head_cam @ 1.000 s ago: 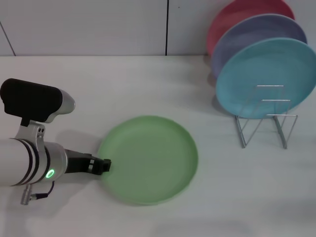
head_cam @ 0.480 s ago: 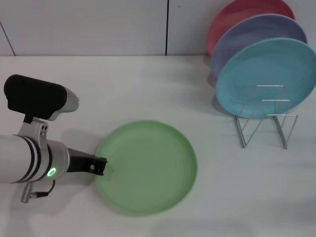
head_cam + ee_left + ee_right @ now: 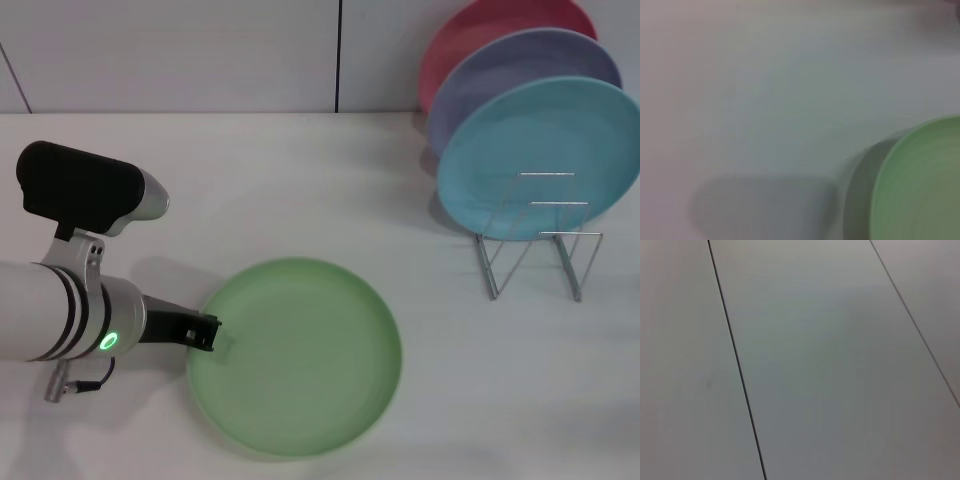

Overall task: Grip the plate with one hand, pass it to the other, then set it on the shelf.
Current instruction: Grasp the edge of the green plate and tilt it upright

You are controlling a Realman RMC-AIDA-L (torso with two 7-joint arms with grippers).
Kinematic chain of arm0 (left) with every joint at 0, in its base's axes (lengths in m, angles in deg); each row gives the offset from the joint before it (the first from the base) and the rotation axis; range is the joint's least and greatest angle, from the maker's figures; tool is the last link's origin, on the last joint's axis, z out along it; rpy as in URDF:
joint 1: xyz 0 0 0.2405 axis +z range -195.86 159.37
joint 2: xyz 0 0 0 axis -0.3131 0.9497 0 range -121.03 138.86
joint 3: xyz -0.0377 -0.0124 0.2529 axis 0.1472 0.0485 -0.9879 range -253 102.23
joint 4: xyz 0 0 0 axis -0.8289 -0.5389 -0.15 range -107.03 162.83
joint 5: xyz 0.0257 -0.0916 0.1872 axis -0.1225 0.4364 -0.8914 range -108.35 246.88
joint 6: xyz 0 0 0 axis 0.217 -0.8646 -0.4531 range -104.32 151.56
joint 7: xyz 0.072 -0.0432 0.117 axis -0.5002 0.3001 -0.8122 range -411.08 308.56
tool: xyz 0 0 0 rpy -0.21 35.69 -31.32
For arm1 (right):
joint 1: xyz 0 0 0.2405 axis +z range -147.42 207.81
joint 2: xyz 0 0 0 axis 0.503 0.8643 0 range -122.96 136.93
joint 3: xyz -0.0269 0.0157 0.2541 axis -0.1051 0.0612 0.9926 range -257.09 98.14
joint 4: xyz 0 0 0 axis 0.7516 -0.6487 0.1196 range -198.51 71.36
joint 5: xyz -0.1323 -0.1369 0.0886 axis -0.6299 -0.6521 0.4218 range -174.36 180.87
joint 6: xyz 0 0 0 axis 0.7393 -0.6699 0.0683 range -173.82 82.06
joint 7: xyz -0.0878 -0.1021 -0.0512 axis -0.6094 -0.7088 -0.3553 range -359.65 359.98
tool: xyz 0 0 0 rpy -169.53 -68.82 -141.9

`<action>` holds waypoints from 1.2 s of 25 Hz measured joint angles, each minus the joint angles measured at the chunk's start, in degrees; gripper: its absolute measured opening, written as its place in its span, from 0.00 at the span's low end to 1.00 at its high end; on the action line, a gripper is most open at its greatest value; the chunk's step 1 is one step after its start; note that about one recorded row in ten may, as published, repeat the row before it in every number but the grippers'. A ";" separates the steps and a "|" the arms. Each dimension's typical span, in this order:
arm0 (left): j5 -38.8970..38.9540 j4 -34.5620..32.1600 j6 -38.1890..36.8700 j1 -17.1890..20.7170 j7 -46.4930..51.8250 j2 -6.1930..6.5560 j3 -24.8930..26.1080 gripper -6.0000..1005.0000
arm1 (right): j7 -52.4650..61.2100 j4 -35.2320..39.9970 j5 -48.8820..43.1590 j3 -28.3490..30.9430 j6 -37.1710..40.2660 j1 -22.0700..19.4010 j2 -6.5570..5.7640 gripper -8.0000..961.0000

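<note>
While the left claw (image 3: 212, 337) sits clamped on the near-left rim of the round light-green plastic plate (image 3: 300, 355) over the white worktop (image 3: 300, 180), the grip step looks done — next, a lift toward the unseen right arm.

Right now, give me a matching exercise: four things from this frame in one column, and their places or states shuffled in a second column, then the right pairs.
Things:
1. light-green plate
2. sky-blue plate
3. left tool
4. lavender plate

Places or states:
A. upright, foremost in the wire rack
B. at the green plate's left rim
C. flat on the white table
D. upright, behind the sky-blue plate

Pairs: 1-C, 2-A, 3-B, 4-D
</note>
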 joint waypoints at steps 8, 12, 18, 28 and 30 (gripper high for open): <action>0.43 2.92 0.50 0.13 -1.01 0.15 0.15 0.09 | 0.70 0.02 0.00 0.00 0.48 0.09 0.00 0.86; 0.54 3.77 1.02 0.06 -1.60 0.18 0.18 0.08 | 2.07 0.16 0.00 0.00 1.37 0.06 0.00 0.86; 0.87 7.69 1.29 0.38 -3.25 0.16 0.63 0.06 | 2.27 0.20 -2.90 -0.01 5.87 -0.05 0.00 0.86; 1.06 15.04 1.62 0.09 -7.05 0.12 3.76 0.05 | 1.42 4.37 -15.17 0.00 19.14 4.67 -0.24 0.86; 0.88 15.90 1.23 0.11 -8.21 0.12 5.43 0.05 | 1.91 6.20 -16.90 -0.02 19.85 7.50 -0.35 0.86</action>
